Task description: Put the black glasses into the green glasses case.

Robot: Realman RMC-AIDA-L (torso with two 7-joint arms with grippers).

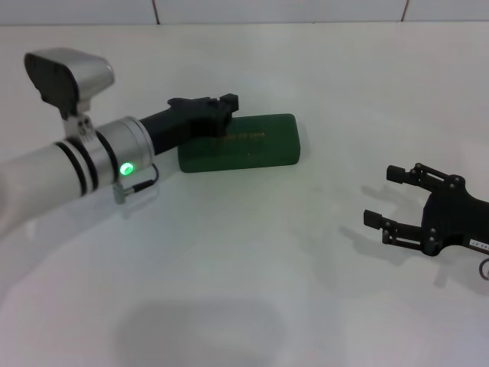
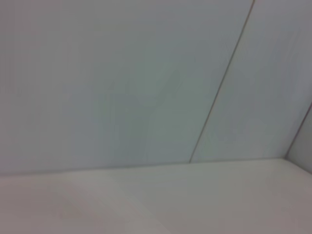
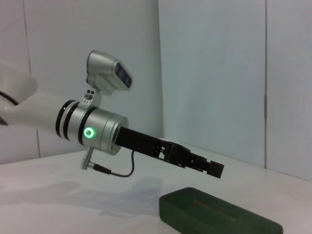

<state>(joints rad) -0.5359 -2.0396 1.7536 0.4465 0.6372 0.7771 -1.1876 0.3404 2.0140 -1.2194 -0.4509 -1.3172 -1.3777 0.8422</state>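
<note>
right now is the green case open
No, the green glasses case lies shut on the table with its lid down, and the left claw hovers just above its far-left end.

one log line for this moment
case: green glasses case closed on table | glasses: not visible | left gripper above case | right gripper open, idle

Glasses case (image 1: 241,144) far on the table (image 1: 267,252), left gripper (image 1: 226,107) above it, right gripper (image 1: 386,197) well apart to its right
</note>
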